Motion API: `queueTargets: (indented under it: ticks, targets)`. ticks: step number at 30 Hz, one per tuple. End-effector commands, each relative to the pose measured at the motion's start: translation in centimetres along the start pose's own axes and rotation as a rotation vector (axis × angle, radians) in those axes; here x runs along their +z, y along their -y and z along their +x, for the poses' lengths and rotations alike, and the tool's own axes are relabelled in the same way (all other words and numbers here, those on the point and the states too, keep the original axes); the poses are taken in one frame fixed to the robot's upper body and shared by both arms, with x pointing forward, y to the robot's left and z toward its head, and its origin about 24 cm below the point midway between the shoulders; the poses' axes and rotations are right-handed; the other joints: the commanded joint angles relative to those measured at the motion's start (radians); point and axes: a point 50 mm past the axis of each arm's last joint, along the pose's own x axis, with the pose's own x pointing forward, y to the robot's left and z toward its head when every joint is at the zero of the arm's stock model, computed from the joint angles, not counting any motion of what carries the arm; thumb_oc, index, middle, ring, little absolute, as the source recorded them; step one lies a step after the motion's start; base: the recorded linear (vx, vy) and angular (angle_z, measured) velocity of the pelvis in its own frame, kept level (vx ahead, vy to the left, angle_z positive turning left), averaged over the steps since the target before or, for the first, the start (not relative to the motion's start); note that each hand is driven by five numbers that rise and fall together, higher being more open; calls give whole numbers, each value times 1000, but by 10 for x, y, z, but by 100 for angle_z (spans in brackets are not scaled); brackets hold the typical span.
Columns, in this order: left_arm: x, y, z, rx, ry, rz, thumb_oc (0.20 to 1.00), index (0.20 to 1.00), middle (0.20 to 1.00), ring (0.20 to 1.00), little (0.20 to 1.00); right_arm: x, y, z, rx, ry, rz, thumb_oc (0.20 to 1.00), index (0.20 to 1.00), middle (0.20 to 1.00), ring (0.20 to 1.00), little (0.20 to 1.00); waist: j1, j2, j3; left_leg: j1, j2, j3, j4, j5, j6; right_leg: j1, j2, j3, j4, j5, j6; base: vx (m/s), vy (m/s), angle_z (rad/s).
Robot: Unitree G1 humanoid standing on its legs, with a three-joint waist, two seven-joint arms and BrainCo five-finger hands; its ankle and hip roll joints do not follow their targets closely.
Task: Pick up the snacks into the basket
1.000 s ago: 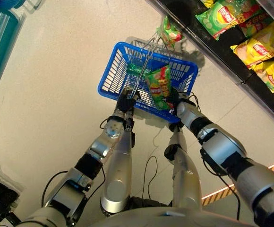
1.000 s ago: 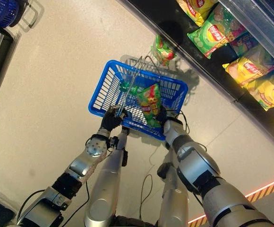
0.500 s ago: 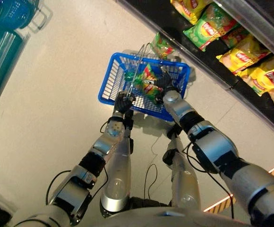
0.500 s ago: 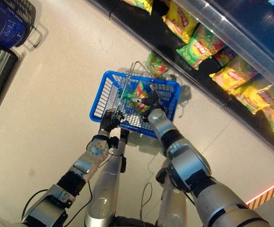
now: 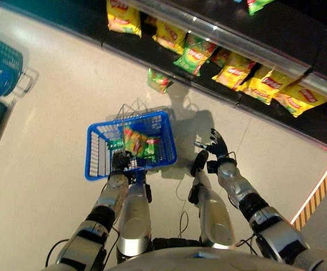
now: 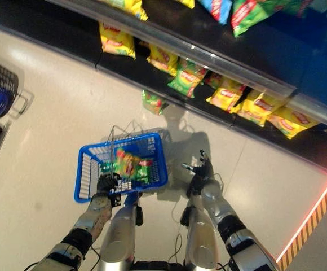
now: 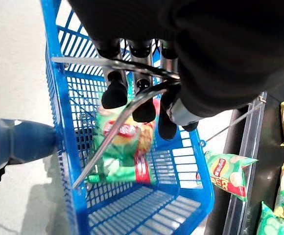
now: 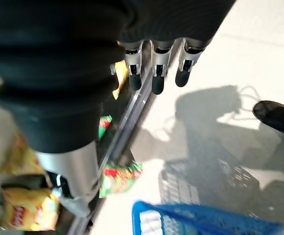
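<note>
A blue basket point(image 5: 98, 148) stands on the floor before me, with a green and red snack bag point(image 5: 138, 142) lying inside on other packets. My left hand point(image 5: 120, 161) is at the basket's near rim, its fingers point(image 7: 116, 93) curled round the wire handles point(image 7: 132, 100). My right hand point(image 5: 216, 148) hovers to the right of the basket with straight fingers point(image 8: 155, 73) and nothing in it. Another green snack bag point(image 5: 159, 81) lies on the floor beyond the basket, close to the shelf; it also shows as a green bag point(image 8: 120, 178) past my right hand.
A low dark shelf point(image 5: 299, 53) runs across the far side, holding yellow bags point(image 5: 265, 87) and green bags point(image 5: 193, 55). A stack of blue baskets point(image 5: 0, 65) stands at the far left. Yellow-black striped tape point(image 5: 316, 192) marks the floor at right.
My right hand has let go of the green snack bag, which now lies in the basket, and has drawn back to the basket's right. The camera has tilted up towards the shelf.
</note>
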Motion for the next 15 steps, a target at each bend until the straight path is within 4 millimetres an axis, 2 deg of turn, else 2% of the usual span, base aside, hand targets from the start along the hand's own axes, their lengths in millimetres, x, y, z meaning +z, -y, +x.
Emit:
queueTargets:
  ticks: [1,4,5,6,8,9,11,12,13,15]
  targets:
    - [7,1,2,-23,66,1,200,200,200,200,200,-1,2,-4,0,32,12,1000,1000,1000,1000,1000,7,-22,-110,-24,-6,-25,-3,-32,5,23,-123,4,27,13,152,80,5,-9]
    - [-25,-6,-1,-7,-59,28,200,200,200,200,200,-36,21,-14,-73,-96,-2,1000,1000,1000,1000,1000,-9,-18,-164,13,-8,-22,-3,-46,7,57,-130,-4,32,2,155,87,21,0]
    - [-25,-6,-1,-7,-59,28,200,200,200,200,200,-36,21,-14,-73,-96,-2,1000,1000,1000,1000,1000,-9,-19,-165,12,-8,-22,-3,-45,7,57,-130,-4,33,2,155,124,33,4]
    - [-44,-11,-5,-6,-136,40,200,200,200,200,200,-66,33,-24,-112,-222,-36,1000,1000,1000,1000,1000,-14,-18,-198,38,-12,-20,-3,-60,10,83,-136,-9,38,-6,157,78,20,5]
    - [-44,-11,-5,-6,-136,40,200,200,200,200,200,-66,33,-24,-112,-221,-36,1000,1000,1000,1000,1000,-15,-20,-201,33,-14,-20,-3,-58,11,78,-137,-9,37,-4,157,109,44,3]
    - [-76,-21,-14,14,-268,86,200,200,200,200,200,-108,44,-44,-149,-414,-82,1000,1000,1000,1000,1000,-19,-22,-256,77,-21,-15,-3,-83,18,114,-145,-7,44,-16,160,190,89,1]
    - [-94,-27,-21,12,-337,123,200,200,200,200,200,-132,51,-60,-155,-534,-110,1000,1000,1000,1000,1000,-18,-24,-290,101,-32,-14,-3,-102,26,135,-154,-7,48,-20,165,177,85,1]
    - [-94,-27,-21,12,-337,123,200,200,200,200,200,-132,51,-60,-155,-534,-110,1000,1000,1000,1000,1000,-18,-24,-290,101,-32,-14,-3,-102,26,135,-154,-8,48,-20,165,163,99,-2]
    - [-112,-35,-30,15,-415,179,200,200,200,200,200,-155,54,-79,-152,-663,-122,1000,1000,1000,1000,1000,-18,-27,-326,127,-42,-10,-3,-120,33,157,-163,-7,46,-20,170,146,110,-4]
    - [-126,-40,-38,9,-475,201,200,200,200,200,200,-176,61,-101,-175,-796,-117,1000,1000,1000,1000,1000,-19,-30,-361,150,-59,-8,-3,-139,42,174,-176,-5,45,-7,178,171,149,-3]
